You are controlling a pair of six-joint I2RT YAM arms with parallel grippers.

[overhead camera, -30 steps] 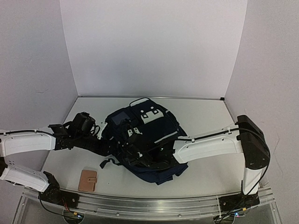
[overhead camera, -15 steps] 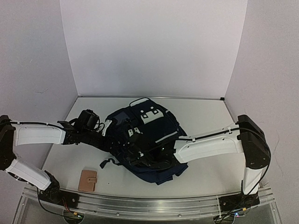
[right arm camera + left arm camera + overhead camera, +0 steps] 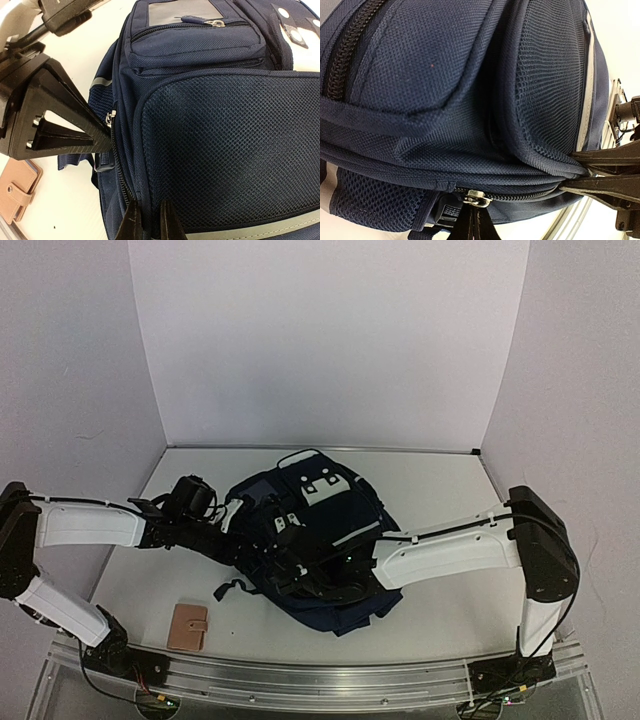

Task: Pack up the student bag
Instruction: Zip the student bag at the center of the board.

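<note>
The student bag (image 3: 330, 520) is a dark navy backpack lying in the middle of the table, with its mesh pocket (image 3: 225, 140) facing up. My left gripper (image 3: 473, 212) is at its left side, shut on the metal zipper pull (image 3: 477, 200) of the main zipper. The right wrist view shows this same gripper (image 3: 102, 137) with its tips at the pull (image 3: 109, 119). My right gripper (image 3: 149, 220) is shut on a piped seam of the bag beside the zipper, just above the grey stripe. In the left wrist view its fingers (image 3: 600, 160) pinch that edge.
A tan wallet (image 3: 187, 627) lies on the table near the front left, close to the bag's lower corner. A loose strap with a buckle (image 3: 225, 590) trails from the bag toward it. A metal rail (image 3: 320, 680) runs along the near edge.
My left arm has moved in toward the bag's left side and its gripper has shut on the zipper pull. The right arm and the bag have stayed put.
</note>
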